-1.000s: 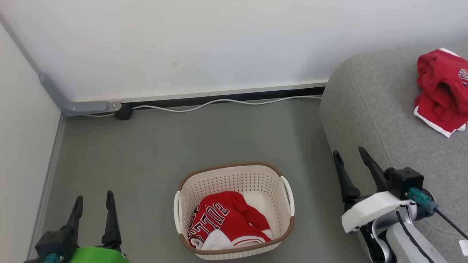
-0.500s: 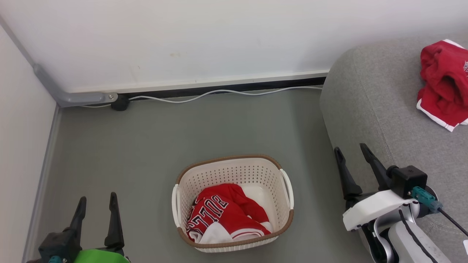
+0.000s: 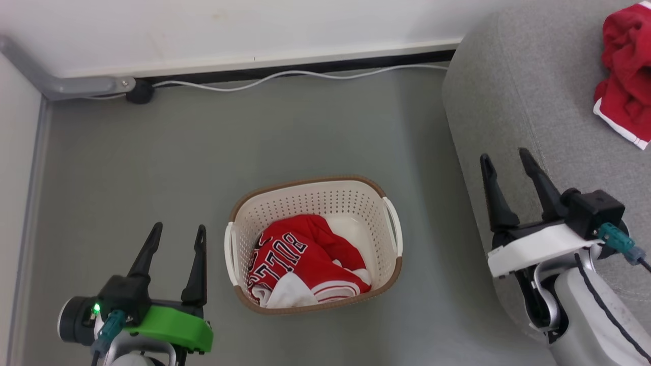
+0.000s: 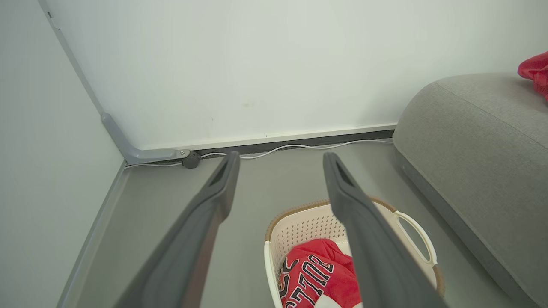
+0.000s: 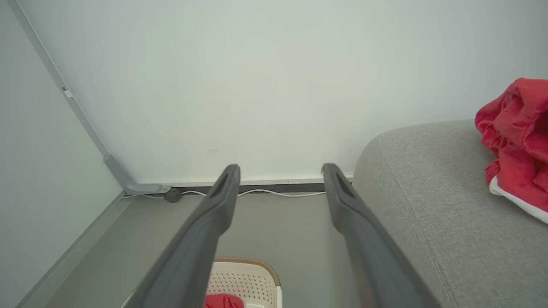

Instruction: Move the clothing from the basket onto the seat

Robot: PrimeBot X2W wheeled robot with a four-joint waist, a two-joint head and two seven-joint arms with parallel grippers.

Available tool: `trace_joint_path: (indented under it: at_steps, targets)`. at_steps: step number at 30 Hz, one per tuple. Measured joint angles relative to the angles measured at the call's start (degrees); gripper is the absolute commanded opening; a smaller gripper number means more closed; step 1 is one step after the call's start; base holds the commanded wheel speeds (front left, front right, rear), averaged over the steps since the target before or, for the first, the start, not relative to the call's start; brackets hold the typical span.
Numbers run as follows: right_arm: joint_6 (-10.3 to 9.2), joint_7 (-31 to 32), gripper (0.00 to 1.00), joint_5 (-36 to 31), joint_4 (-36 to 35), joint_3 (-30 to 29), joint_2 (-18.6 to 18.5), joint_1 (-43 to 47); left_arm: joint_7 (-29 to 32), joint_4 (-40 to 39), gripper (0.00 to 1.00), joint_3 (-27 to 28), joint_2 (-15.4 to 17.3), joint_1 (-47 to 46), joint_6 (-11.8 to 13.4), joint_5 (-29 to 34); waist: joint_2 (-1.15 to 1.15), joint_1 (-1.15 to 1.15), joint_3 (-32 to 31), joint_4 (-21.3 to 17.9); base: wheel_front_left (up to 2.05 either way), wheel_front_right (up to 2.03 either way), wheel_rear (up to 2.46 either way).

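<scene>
Closest in, the left gripper (image 3: 180, 226) hangs just off the basket's (image 3: 305, 181) left handle, its two dark fingers spread apart and empty. The right gripper (image 3: 504, 155) stands well to the basket's right, close against the flank of the seat (image 3: 534, 101), fingers likewise parted with nothing between them. The basket sits on the grey floor (image 3: 152, 152), its long axis running handle to handle, the right end turned a little farther away. Inside it lies the clothing (image 3: 300, 259), a red jersey crumpled into a heap against the near and left walls, leaving the far right of the bottom bare. The heap's length runs slantwise from the near-left corner toward the middle, and the black lettering follows that slant. It looks light, limp and not at all fragile; I'd guess it will sag and trail when lifted, so a pinch on the raised red fold at the top of the mound, rather than on the white hem lying flat at the near wall, seems the surest hold. Beyond the basket to the right, a second red garment (image 3: 623, 76) rests bunched on the seat. Farthest off, a white cable (image 3: 285, 75) runs along the foot of the wall behind the basket.
</scene>
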Motion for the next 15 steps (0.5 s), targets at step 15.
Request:
trace_joint_path:
  at_steps: [15]
  targets:
    - [0.0,0.0,1.0,0.02,-4.37,-3.45,-1.01,-11.38,4.12,7.79,1.0,-4.65,-1.21,-13.1,-2.32,3.43,0.0,0.0,11.58,-3.84,0.0,0.0,0.0]
